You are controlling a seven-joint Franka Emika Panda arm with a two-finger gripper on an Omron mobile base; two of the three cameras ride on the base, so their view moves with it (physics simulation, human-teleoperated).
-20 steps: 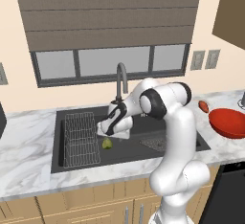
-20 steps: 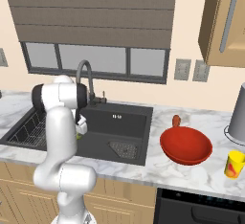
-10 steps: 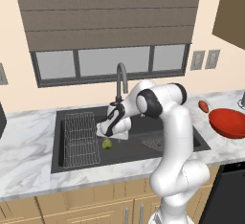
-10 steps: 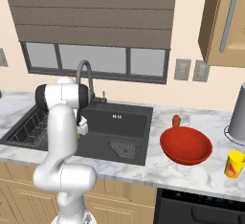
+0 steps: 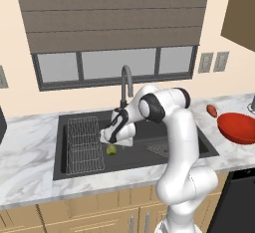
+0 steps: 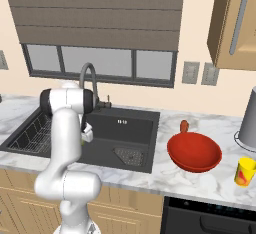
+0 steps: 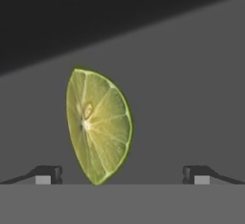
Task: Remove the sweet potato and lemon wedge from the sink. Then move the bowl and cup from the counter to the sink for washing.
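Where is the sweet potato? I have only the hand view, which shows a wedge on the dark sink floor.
Observer: The sweet potato lies on the counter, behind the red bowl, in the right base view.
Operator: Is the cup in the sink yet?
Observer: No, the cup stands on the counter right of the bowl.
Operator: What lies beside the wedge?
Observer: In the left base view a wire rack sits left of the lemon wedge, with the open gripper just above it.

Yellow-green lemon wedge [image 7: 99, 125], dark-grey sink [image 5: 134, 157], glossy red bowl [image 6: 194, 152], yellow cup [image 6: 245, 171].
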